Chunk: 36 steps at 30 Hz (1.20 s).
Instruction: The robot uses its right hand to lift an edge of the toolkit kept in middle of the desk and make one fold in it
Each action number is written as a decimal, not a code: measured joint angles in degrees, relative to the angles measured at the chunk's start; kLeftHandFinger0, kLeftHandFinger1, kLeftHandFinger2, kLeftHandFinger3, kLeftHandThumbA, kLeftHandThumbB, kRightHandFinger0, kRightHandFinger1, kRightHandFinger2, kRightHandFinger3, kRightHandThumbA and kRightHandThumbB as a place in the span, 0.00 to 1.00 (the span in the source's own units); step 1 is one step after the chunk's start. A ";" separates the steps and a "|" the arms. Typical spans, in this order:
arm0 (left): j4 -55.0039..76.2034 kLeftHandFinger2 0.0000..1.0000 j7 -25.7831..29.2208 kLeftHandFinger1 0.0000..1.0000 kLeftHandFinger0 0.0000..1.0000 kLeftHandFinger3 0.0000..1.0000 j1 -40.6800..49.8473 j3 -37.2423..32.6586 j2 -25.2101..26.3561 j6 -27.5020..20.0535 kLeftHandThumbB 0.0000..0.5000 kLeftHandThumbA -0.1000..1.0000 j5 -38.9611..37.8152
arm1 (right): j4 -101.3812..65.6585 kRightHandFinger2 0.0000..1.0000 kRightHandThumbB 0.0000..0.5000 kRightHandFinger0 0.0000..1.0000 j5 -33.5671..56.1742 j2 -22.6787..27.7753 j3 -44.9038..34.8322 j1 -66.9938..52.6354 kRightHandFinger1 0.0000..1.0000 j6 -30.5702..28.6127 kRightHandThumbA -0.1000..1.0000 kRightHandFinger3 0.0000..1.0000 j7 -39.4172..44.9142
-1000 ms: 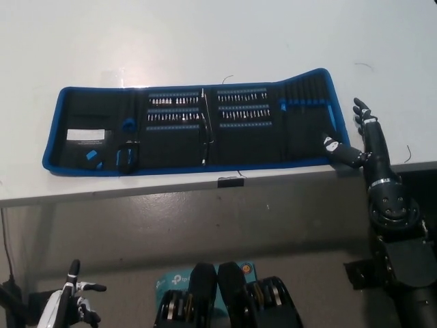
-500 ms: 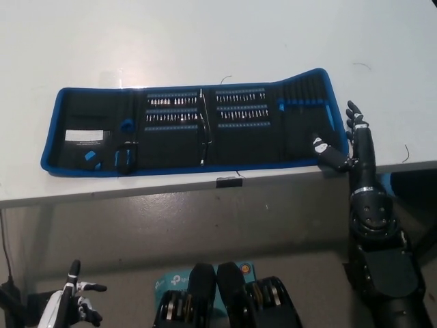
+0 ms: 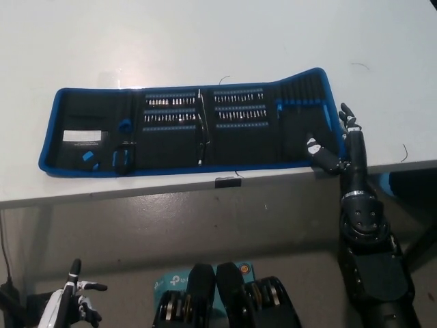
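Reaching in at the toolkit's 3 o'clock end, the black right hand (image 3: 339, 147) has its thumb lying on the inner face of the last panel and its fingers (image 3: 349, 117) spread just outside the blue rim; nothing gripped yet, hand apart and released. Toolkit (image 3: 191, 130) lies unrolled across mid desk (image 3: 205, 34), long axis 9 to 3, near the front edge. That end panel already sits raised off the desk. Looks like soft fabric w/ stiffer panels, hinging at the seams; bits (image 3: 171, 109) add some weight. Best hold, imo: pinch the rim at 3 o'clock. White left hand (image 3: 72, 301) rests low at 7 o'clock, fingers spread.
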State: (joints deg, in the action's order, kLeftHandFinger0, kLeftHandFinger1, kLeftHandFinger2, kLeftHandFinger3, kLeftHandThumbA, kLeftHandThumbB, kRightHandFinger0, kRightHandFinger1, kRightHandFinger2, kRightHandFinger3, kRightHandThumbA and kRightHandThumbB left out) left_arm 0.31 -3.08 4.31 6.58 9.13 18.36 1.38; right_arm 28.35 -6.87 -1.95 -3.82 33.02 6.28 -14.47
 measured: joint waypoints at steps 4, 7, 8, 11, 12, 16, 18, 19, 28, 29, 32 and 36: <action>0.00 0.10 -0.01 0.27 0.31 0.42 -0.05 -0.02 0.00 0.00 0.99 1.00 0.10 | 0.05 0.66 0.44 0.47 0.78 -0.23 -0.35 0.00 0.52 -0.62 0.50 1.00 -0.04; 0.02 0.08 -0.01 0.26 0.30 0.40 -0.12 -0.10 0.00 0.00 0.97 1.00 0.21 | 0.18 0.21 0.16 0.04 1.68 -0.84 -1.42 -0.01 0.10 -1.33 0.14 1.00 -0.19; 0.04 0.11 -0.01 0.28 0.31 0.41 -0.14 -0.12 0.00 0.01 0.97 1.00 0.22 | 0.26 0.08 0.08 0.00 1.95 -1.09 -1.71 -0.01 0.01 -1.56 0.02 1.00 -0.31; 0.04 0.13 -0.03 0.29 0.31 0.42 -0.35 -0.11 0.00 0.01 0.98 1.00 0.21 | 1.06 0.00 0.00 0.00 2.13 -1.97 -2.02 -0.01 0.00 -2.85 0.00 0.51 -1.07; 0.09 0.13 -0.03 0.29 0.30 0.42 -0.43 -0.11 0.01 0.02 0.99 1.00 0.22 | 1.36 0.00 0.00 0.00 2.06 -2.21 -1.85 -0.01 0.00 -3.29 0.00 0.41 -1.27; 0.12 0.12 -0.05 0.29 0.31 0.40 -0.47 -0.11 0.01 0.03 0.98 1.00 0.21 | 2.15 0.00 0.02 0.00 0.86 -2.73 -0.63 -0.01 0.00 -4.43 0.00 0.39 -2.78; 0.12 0.08 -0.07 0.25 0.27 0.38 -0.48 -0.11 0.03 0.04 0.99 1.00 0.21 | 2.56 0.00 0.00 0.00 0.03 -2.77 -0.29 -0.01 0.00 -4.93 0.00 0.39 -4.29; 0.11 0.09 -0.07 0.25 0.27 0.38 -0.48 -0.11 0.03 0.04 0.97 1.00 0.21 | 2.65 0.00 0.00 0.00 -0.22 -2.78 -0.28 -0.01 0.00 -5.03 0.00 0.39 -4.77; 0.13 0.15 -0.09 0.29 0.28 0.42 -0.49 -0.27 0.06 0.05 1.00 1.00 0.25 | 3.05 0.00 0.05 0.00 -1.16 -3.47 -0.30 -0.01 0.00 -5.54 0.00 0.38 -7.81; 0.12 0.17 -0.10 0.29 0.29 0.43 -0.49 -0.30 0.06 0.05 1.00 1.00 0.25 | 3.04 0.00 0.06 0.00 -1.25 -3.55 -0.30 -0.01 0.00 -5.56 0.00 0.38 -8.00; 0.12 0.14 -0.15 0.28 0.29 0.42 -0.47 -0.39 0.08 0.05 0.96 1.00 0.25 | 3.03 0.00 0.09 0.00 -1.46 -3.64 -0.25 0.01 0.00 -5.56 0.00 0.36 -8.35; 0.12 0.14 -0.28 0.28 0.31 0.41 -0.32 -0.40 0.24 0.05 0.94 1.00 0.20 | 1.91 0.00 0.10 0.00 -2.15 -3.54 0.57 0.31 0.00 -4.61 0.00 0.34 -8.48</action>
State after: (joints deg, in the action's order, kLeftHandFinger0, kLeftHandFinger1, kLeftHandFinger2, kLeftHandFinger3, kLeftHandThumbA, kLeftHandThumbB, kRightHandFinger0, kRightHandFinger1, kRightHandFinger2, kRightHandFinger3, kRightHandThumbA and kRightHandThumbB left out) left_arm 0.42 -3.36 3.99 6.18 9.37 18.40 1.58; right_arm 30.27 -9.02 -5.48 -3.25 33.33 1.67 -22.95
